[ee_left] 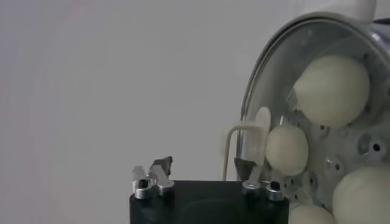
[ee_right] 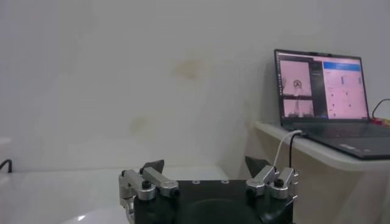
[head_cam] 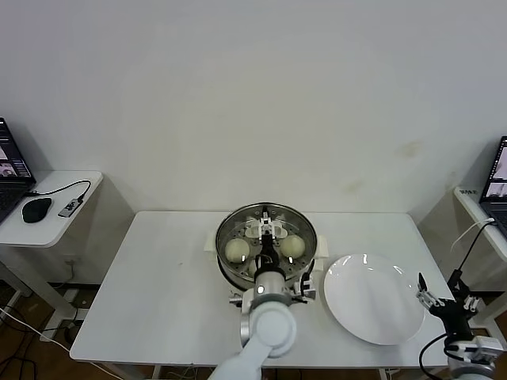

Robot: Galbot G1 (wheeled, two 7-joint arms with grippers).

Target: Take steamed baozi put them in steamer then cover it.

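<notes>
Here, a white table [head_cam: 158, 277] filled the lower middle of the head view, running from left of centre to the right edge. A round white plate [head_cam: 372, 305] lay at its lower right. The steamer [head_cam: 230, 273], a shiny steel pot, sat at the centre of the frame, just left of the plate. The cover [head_cam: 297, 226], a clear glass lid with a metal rim, lay on top of the steamer, its cream handle [head_cam: 265, 229] near the middle. Under the glass the steamed baozi [head_cam: 237, 250] showed as pale round buns; four could be counted in the left wrist view.

The left arm rose from the bottom centre of the frame and reached forward over the steamer's near rim. The left gripper [head_cam: 268, 234] hung over the lid beside the handle with its jaws spread wide, holding nothing.

The right arm waited at the lower right corner, past the plate's right edge. The right gripper [head_cam: 428, 294] pointed forward, its jaws wide apart and empty.
</notes>
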